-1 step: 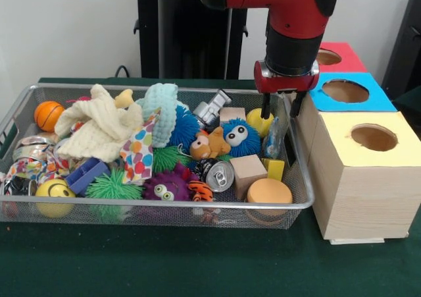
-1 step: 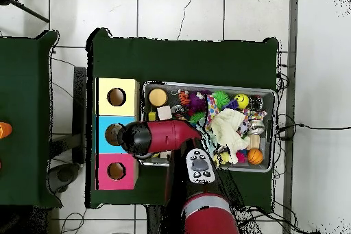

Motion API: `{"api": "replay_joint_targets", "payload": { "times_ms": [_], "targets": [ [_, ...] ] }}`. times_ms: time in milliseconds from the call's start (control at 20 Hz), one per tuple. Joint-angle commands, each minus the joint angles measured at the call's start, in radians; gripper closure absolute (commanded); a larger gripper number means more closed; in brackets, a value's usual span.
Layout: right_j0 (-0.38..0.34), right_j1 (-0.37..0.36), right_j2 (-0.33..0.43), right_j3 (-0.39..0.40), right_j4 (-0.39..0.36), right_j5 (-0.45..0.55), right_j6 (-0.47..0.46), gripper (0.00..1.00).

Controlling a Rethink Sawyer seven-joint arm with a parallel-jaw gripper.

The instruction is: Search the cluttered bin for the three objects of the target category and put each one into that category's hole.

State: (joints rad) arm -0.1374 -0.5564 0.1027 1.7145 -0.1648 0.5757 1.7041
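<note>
Step in hand, as I judge it: the search, with no pick yet begun. The task sentence does not name the target category, so I cannot tell which items are the three wanted. Any of them would lie in the wire bin (image 1: 20, 106), and none shows in or on a box.

Front view, bin contents from the 9 o'clock end:
- orange ball (image 1: 48, 114) at the far corner, yellow smiley ball (image 1: 54, 195) at the near corner
- cream cloth (image 1: 95, 126) draped over other items and hiding what is beneath
- purple fuzzy toy (image 1: 168, 186), drinks can (image 1: 220, 175) and blue fuzzy ball with eyes (image 1: 240, 135), all crowded and touching
- wooden block (image 1: 248, 172) and orange disc (image 1: 269, 191) at the 3 o'clock end

The hand (image 1: 283, 106) hangs above that 3 o'clock end, just beside the blue box (image 1: 345, 89). Its fingers are apart and I see nothing between them.

Beyond the bin, towards 3 o'clock, stand the yellow box (image 1: 355, 178), the blue box and the red box (image 1: 339, 56), each with a hole on top and touching its neighbour.

The overhead view hides the hand beneath the arm.

The next move calls for fixing on a target. Then comes a straight descent among tightly packed neighbours, closing on that item alone.
</note>
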Motion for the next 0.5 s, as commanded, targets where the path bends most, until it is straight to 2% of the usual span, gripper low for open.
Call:
{"api": "replay_joint_targets", "payload": {
  "times_ms": [50,250,400,500],
  "targets": [
    [-0.027,0.061,0.004,-0.008,-0.026,-0.056,0.099,0.0],
    [-0.034,0.042,0.003,-0.011,-0.025,-0.016,0.083,0.0],
    [-0.046,-0.017,0.007,0.006,-0.018,0.054,0.053,0.0],
    [-0.058,-0.04,0.01,-0.009,-0.02,0.1,0.024,0.0]
  ]
}}
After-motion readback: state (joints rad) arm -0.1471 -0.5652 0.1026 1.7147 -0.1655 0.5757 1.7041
